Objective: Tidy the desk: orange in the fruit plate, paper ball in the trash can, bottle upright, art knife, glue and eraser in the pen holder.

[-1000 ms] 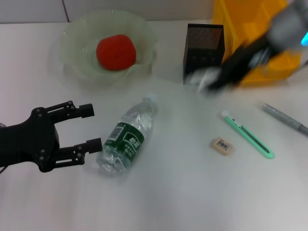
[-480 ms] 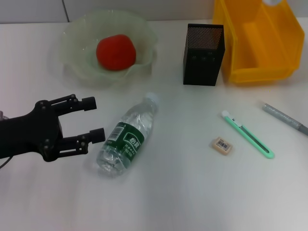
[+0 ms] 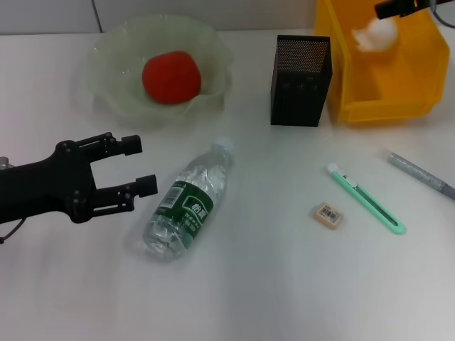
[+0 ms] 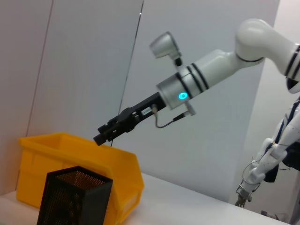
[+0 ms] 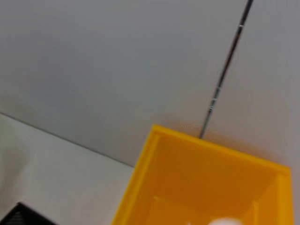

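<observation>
Crumpled white paper ball (image 3: 375, 33) drops free of the released right gripper (image 3: 398, 8) into the yellow plastic bin (image 3: 398, 99).

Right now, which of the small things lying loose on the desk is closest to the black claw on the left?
The water bottle, lying on its side just beside the open left gripper. The eraser, green art knife and grey glue pen lie farther right.

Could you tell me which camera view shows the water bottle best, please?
The head view: the water bottle lies whole on its side beside the open left gripper. Neither wrist view shows it; both look toward the yellow bin.
</observation>
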Available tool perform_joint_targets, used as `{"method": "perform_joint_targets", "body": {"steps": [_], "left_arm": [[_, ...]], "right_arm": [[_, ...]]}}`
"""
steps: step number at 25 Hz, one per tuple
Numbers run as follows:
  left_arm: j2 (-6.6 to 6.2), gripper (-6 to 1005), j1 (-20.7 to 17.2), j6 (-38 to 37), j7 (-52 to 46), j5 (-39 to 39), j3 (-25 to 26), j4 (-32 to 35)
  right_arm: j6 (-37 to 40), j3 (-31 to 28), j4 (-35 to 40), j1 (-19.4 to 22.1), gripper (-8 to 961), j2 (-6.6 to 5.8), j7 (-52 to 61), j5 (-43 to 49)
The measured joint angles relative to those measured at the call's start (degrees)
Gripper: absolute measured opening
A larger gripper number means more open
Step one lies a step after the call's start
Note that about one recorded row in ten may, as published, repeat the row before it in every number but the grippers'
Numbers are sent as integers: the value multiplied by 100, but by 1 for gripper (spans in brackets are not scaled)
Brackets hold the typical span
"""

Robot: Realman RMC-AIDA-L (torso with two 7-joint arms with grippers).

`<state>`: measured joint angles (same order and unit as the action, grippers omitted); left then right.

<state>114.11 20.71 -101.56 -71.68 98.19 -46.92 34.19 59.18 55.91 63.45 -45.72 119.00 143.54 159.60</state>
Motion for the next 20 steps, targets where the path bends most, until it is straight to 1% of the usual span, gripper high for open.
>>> {"method": "perform_joint_targets", "body": {"steps": [4,6,7,10,13,14,17,18,19,20], "left_arm": [[-3,784,68,28,-199,7,16,35],[-4,784,88,29,-301,9,27,60],[-15,784,144,34,-681,9,35,222],[-20,784,203,55,-1209,34,4,550],[18,783,322,84,-1967,255,10,1115],[44,783,386,88,-2285,375,8,1344],[171,783,668,173,-3255,861,-20,2084],[171,783,668,173,-3255,861,-20,2084],[298,783,936,359,-4035,1410,-24,2577],[361,783,1127,481,-4473,1768,-45,2763]], "right_arm": [[369,-48,398,374,713,-5,-509,-928],[717,-91,669,662,712,-34,-877,-1640],[958,-128,794,836,712,-59,-1134,-2111],[1826,-381,894,1408,710,-162,-2028,-3573],[2848,-763,495,1919,709,-215,-3050,-4887],[3160,-895,283,2067,708,-225,-3391,-5137],[3942,-1216,-509,2365,707,-245,-4490,-5385],[4168,-1309,-871,2427,706,-264,-4938,-5387],[4306,-1399,-1280,2473,706,-304,-5316,-5375],[4398,-1463,-1651,2498,705,-347,-5656,-5366]]}}
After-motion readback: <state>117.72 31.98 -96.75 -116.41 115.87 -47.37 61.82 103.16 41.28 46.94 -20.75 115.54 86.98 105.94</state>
